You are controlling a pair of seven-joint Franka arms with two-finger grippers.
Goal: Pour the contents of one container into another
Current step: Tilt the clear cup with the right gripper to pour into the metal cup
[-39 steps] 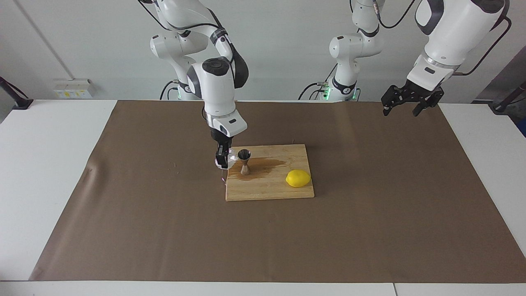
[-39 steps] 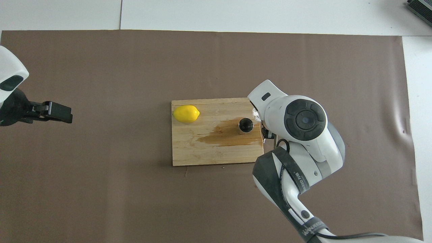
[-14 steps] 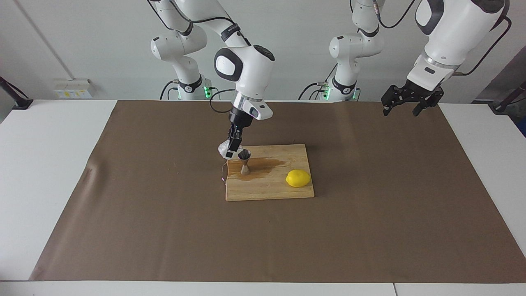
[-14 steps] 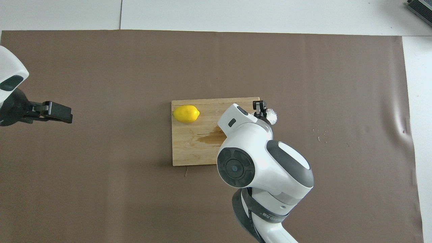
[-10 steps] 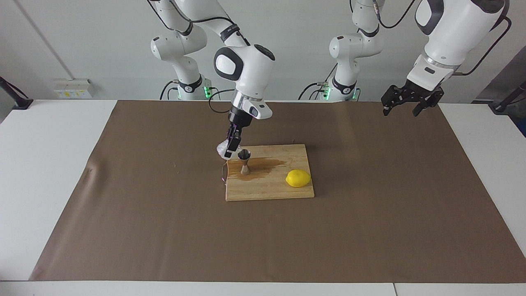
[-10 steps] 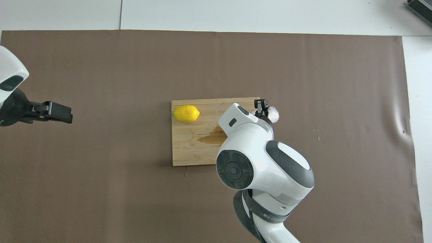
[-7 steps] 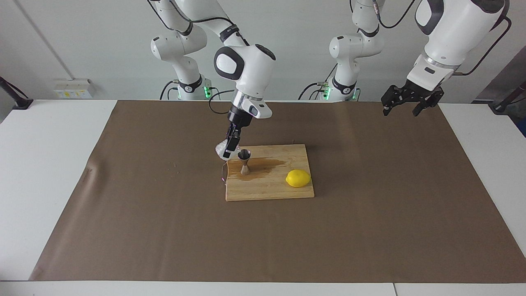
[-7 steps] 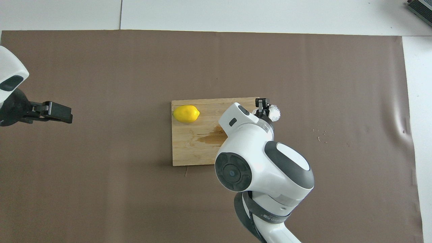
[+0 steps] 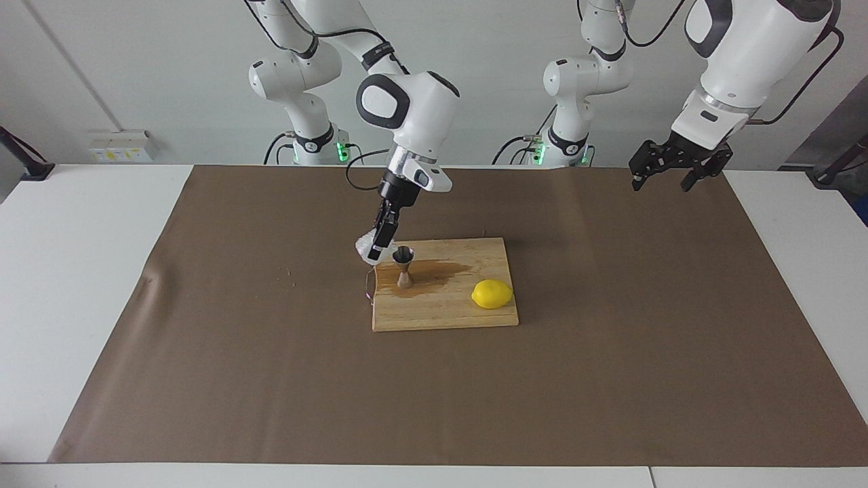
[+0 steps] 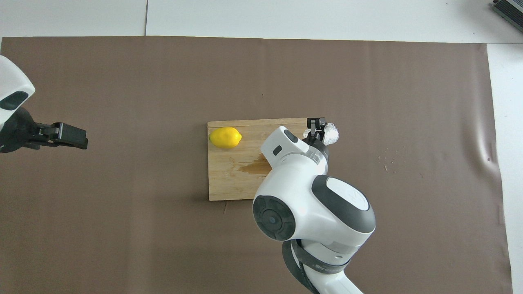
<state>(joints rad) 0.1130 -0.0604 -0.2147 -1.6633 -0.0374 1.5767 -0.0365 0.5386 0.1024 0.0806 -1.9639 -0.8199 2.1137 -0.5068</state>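
**Inspector:** Start at the right gripper [image 9: 377, 249]. What is its state?

**Assistant:** Clenched on the glass cup [image 9: 366, 248], gripping it at the rim. The cup hangs tipped in the air, over the cutting board's [image 9: 461, 315] edge toward the right arm's end of the table, just beside the top of the jigger [image 9: 403, 267]. In the overhead view the cup [image 10: 330, 133] shows past the gripper [image 10: 317, 127], over the paper at the board's corner.

**Inspector:** And the jigger?

**Assistant:** Upright on the board, near that same edge. The arm hides it from above.

**Inspector:** Contents?

**Assistant:** I cannot tell whether the cup holds anything; it reads whitish and translucent. The jigger's upper bowl looks dark, and its fill cannot be judged. A brown wet stain [image 9: 441, 273] spreads on the board around the jigger's foot and toward the lemon [image 9: 491, 294].

**Inspector:** Progress?

**Assistant:** My judgement: the cup is lifted and tilted, so the pour is in hand or near its close. No stream is visible. The stain suggests some liquid missed. Setting the cup down remains.

**Inspector:** The other arm?

**Assistant:** The left gripper [image 9: 670, 171] waits, released and empty, raised over the paper's corner at its own end of the table.
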